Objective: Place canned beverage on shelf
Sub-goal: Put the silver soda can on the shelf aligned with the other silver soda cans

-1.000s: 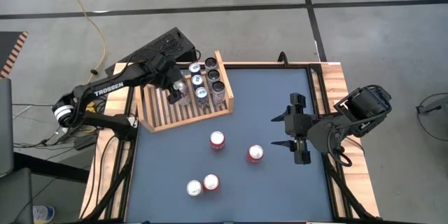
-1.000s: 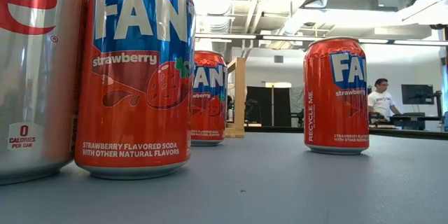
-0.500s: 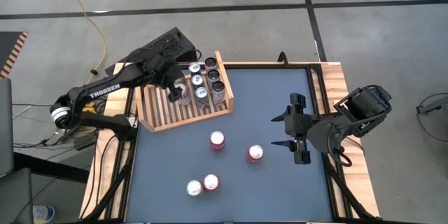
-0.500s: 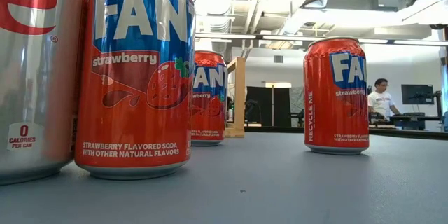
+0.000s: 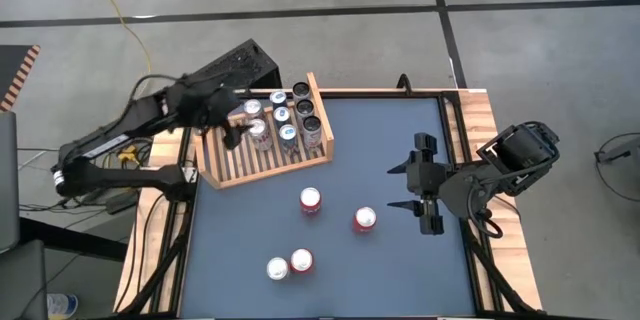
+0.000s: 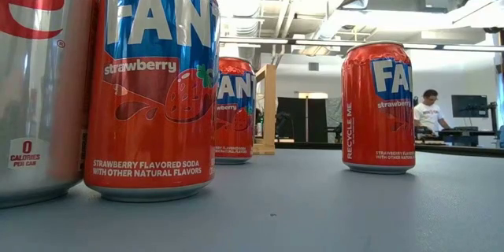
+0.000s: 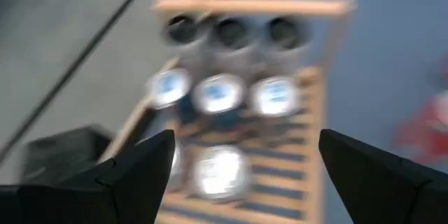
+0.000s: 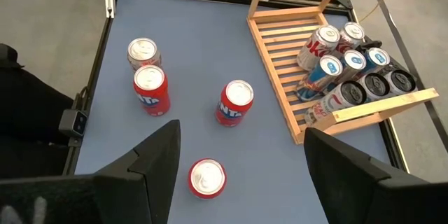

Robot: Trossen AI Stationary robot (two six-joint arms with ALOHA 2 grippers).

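My left gripper [image 5: 228, 125] hangs over the outer edge of the shelf [image 5: 262, 160], fingers [image 7: 133, 171] spread and holding nothing. The shelf sits at the counter's [image 5: 400, 270] far left corner. It carries eight cans: a row of three dark cans [image 5: 301, 91] against its end board, a row of three blue-topped cans [image 5: 280, 114] next to them, and two silver cans [image 5: 258, 130] nearest my left gripper.

My right gripper [image 5: 420, 185] waits at the counter's right side, fingers [image 8: 150, 161] spread, empty.

Four cans stand loose on the counter: three red cans [image 5: 310, 200], and one silver can [image 5: 277, 269] touching a red one near the front.
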